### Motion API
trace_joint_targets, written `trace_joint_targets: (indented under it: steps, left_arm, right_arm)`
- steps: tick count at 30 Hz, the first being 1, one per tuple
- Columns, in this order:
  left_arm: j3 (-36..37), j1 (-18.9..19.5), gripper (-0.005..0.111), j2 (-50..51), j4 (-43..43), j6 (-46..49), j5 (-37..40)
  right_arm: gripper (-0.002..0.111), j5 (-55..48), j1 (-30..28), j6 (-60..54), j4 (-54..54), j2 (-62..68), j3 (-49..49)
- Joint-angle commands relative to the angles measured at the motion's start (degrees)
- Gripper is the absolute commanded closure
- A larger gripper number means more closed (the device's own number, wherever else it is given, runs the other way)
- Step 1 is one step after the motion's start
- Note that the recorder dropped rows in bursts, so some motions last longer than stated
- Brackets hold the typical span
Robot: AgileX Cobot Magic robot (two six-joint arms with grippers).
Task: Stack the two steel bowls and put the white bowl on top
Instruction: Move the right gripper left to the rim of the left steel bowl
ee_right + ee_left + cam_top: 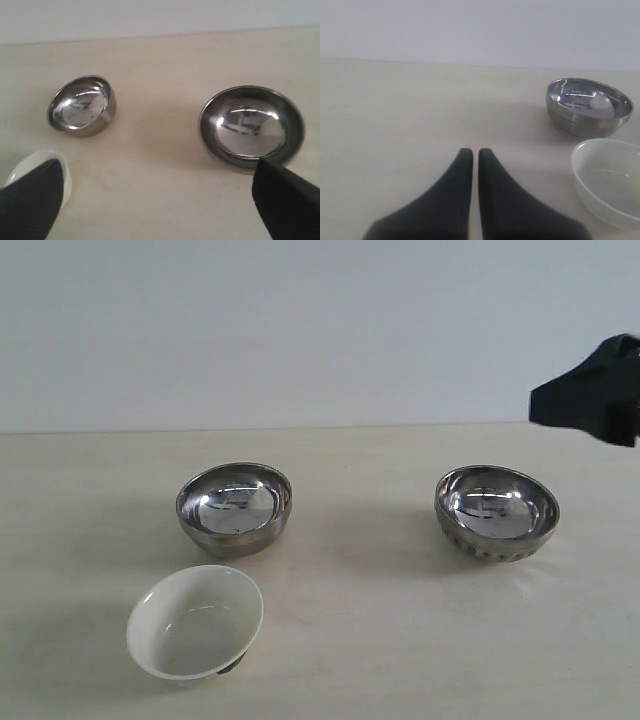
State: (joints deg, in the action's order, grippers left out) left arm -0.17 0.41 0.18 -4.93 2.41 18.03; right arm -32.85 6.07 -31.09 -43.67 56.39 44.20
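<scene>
Three bowls are sitting apart on the pale surface (400,640). The smooth steel bowl (234,508) is left of centre and the ribbed steel bowl (497,512) well to its right, with bare room lying between their rims. The white bowl (195,622) is tilting just in front of the smooth one. The right end effector (157,167) is hanging released, jaws wide, near the ribbed bowl. The left end effector (470,162) is hovering clenched on nothing.
</scene>
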Motion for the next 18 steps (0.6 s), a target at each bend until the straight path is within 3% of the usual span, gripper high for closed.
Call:
trace_joint_targets:
  steps: [1, 9, 18]
  left_arm:
    - [0.2, -0.3, 0.103, -0.2, 0.0, -0.3, -0.4]
    - [0.2, -0.3, 0.103, -0.2, 0.0, -0.3, -0.4]
    - [0.2, -0.3, 0.103, -0.2, 0.0, -0.3, -0.4]
  right_arm:
    - [0.015, 6.0, 6.8, -1.0, -2.4, 5.1, 0.5]
    - [0.015, 25.2, 25.2, 2.6, -2.7, 17.1, 2.8]
    - [0.015, 26.2, 31.1, 8.1, -2.7, 37.6, 16.8]
